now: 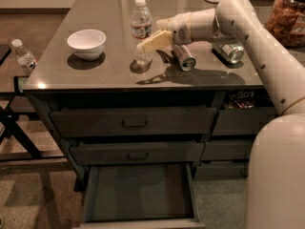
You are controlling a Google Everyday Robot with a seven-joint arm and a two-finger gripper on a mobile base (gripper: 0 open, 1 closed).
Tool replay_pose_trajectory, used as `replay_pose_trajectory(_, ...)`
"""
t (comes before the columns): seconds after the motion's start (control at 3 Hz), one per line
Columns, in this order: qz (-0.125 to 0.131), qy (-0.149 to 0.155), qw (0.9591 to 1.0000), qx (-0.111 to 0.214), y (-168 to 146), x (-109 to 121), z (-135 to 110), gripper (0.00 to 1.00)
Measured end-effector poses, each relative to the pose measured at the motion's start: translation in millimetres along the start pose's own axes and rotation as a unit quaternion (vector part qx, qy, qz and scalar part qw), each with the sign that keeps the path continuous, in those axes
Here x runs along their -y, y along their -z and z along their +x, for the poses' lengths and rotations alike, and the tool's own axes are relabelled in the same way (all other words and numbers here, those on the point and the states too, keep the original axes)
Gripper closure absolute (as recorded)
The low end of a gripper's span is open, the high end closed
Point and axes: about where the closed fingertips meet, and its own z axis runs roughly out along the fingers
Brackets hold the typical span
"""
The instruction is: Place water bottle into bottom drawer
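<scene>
The water bottle (141, 19) stands upright on the grey counter top (95, 75), near the front edge, with a white cap and a red-and-white label band. Its clear lower body (141, 58) shows below my gripper. My gripper (147, 45) reaches in from the right at mid-height of the bottle, its cream tip overlapping the bottle's right side. I cannot tell if it touches the bottle. The bottom drawer (95, 194) of the wide column is pulled out below, dark grey with a bare floor.
A white bowl (86, 43) sits left of the bottle. Two cans lie on their sides, one (183, 57) just under my wrist, one (232, 51) farther right. A snack jar (288, 13) stands far right. A smaller bottle (24, 56) stands on a side stand left.
</scene>
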Motion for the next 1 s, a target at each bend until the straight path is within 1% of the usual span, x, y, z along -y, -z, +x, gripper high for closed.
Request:
replay_pose_trajectory(0.33, -0.005, -0.008, 1.0, 0.002, -6.3, 5.2, 2.5, 0.0)
replay_pose_trajectory(0.67, -0.029, -0.004, 0.9995, 0.008, -31.7, -5.9, -10.0, 0.0)
replay_pose_trajectory(1.0, -0.03, -0.005, 0.9995, 0.008, -33.0, -6.7, -9.2, 0.0)
